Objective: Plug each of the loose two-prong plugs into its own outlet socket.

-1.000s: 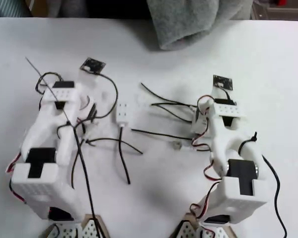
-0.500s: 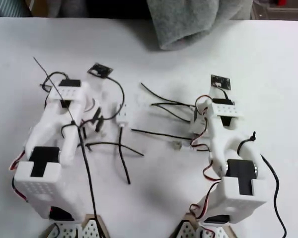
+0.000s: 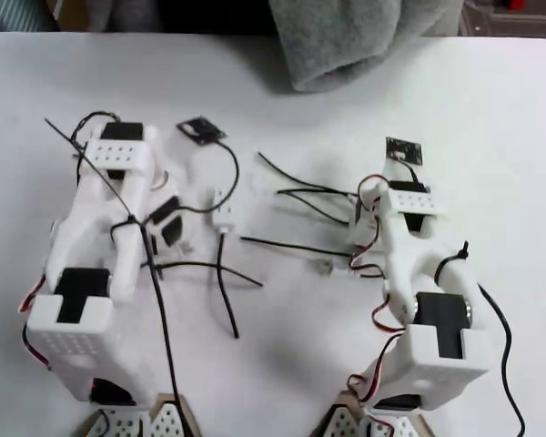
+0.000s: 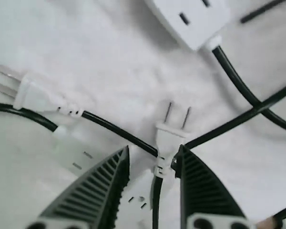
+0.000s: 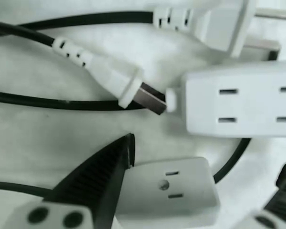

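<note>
Two dark ribbed fingers of the left gripper stand part open on either side of a white two-prong plug. They straddle its tail, where its own cord leaves it. One finger looks to touch the plug's shoulder and the other stands clear, so as far as I can see nothing is clamped.

From where I stand, the step in hand is the grasp. To do it well I would close on the flat sides of the plug body — not on the cord — and squarely across its width, so the plug cannot swivel when pushed. I would also mind the black cord that crosses just beside the fingertips, since it could get pinched along with the plug.

The plug lies flat on the white table, its long axis running from cord to prongs. The prongs point away from the gripper toward the white outlet block, which is near but apart. The block's visible slots face upward, so by my judgement the plug needs tipping prongs-down before it goes in.

A second loose plug lies off to one side, its prongs aimed roughly crosswise to the first.

Across the table the right gripper is wide open about a white three-hole socket and grips nothing.
</note>
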### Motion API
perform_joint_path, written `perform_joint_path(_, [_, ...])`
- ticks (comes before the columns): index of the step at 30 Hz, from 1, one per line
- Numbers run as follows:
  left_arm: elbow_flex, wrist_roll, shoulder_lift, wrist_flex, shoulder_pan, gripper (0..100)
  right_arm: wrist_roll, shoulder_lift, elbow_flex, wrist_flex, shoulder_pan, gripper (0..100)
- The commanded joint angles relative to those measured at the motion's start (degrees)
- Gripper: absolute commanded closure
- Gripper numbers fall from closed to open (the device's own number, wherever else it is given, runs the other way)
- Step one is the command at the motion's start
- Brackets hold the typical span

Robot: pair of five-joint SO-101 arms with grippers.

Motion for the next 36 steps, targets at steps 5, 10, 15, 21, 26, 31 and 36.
perform_joint_path(5, [2.4, -8.5, -0.3, 0.2, 0.8, 83, 0.5, -0.7, 0.0, -0.7, -0.6, 54.7])
perform_joint_path(10, [3.8, -8.7, -0.2, 0.1, 2.1, 82, 0.5, -0.7, 0.0, -0.7, -0.7, 54.7])
perform_joint_path(15, [7.4, -8.4, -0.2, -3.5, 4.5, 82, 0.5, -0.7, 0.0, -0.7, -0.7, 54.7])
perform_joint_path(21, [11.3, -8.7, -0.2, -9.2, 2.8, 82, 0.5, -0.7, 0.0, -0.7, -0.5, 54.7])
perform_joint_path(26, [10.8, -9.6, -0.2, -9.2, -1.5, 82, 0.5, -0.7, 0.0, -0.7, -0.6, 54.7])
perform_joint_path(31, [11.0, -13.3, -0.2, -9.2, -3.8, 83, 0.5, -0.7, 0.0, -0.7, -0.6, 54.7])
perform_joint_path(36, [11.0, -13.5, -0.2, -10.7, -4.0, 83, 0.5, -0.7, 0.0, -0.7, -0.5, 54.7])
